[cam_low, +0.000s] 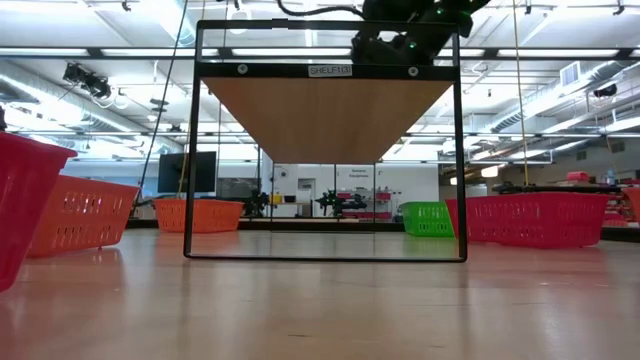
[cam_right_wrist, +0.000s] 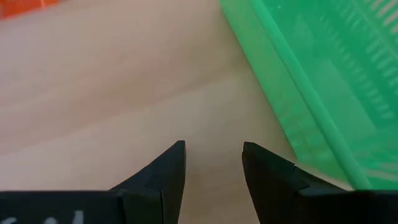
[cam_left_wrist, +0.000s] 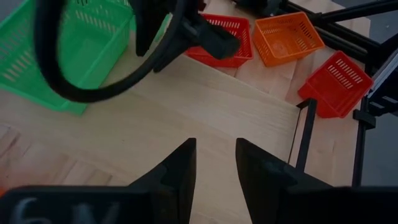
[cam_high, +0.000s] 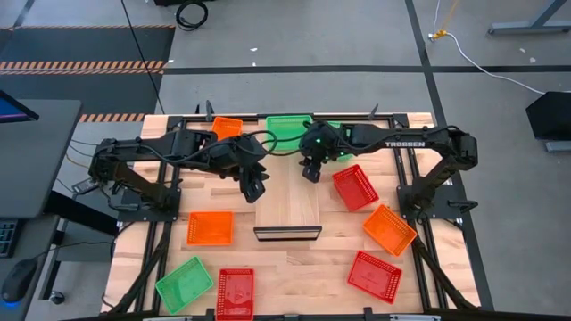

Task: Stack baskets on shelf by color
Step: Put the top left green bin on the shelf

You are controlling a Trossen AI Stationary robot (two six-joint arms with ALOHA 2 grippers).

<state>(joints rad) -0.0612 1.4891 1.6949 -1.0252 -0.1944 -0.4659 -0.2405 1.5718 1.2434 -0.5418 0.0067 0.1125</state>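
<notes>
The shelf (cam_high: 287, 207) is a pale board on a dark frame (cam_low: 325, 110) at the table's middle. Over the middle of its left edge my left gripper (cam_high: 256, 189) hangs open and empty (cam_left_wrist: 216, 168). My right gripper (cam_high: 310, 172) is open and empty over the shelf's far edge (cam_right_wrist: 213, 162), right beside a green basket (cam_high: 290, 129) (cam_right_wrist: 323, 81) that rests on the far end of the shelf board. An orange basket (cam_high: 227, 127) sits left of the green one. Other baskets lie on the table: red (cam_high: 355, 187), orange (cam_high: 389, 229), red (cam_high: 374, 276), orange (cam_high: 210, 227), green (cam_high: 185, 283), red (cam_high: 235, 292).
The black arm bases and rails (cam_high: 419, 192) stand at the table's left and right sides. The shelf's dark front edge (cam_high: 287, 234) faces the near side. The shelf's black frame posts (cam_low: 190, 150) rise from the tabletop. Bare wood shows between the shelf and the near baskets.
</notes>
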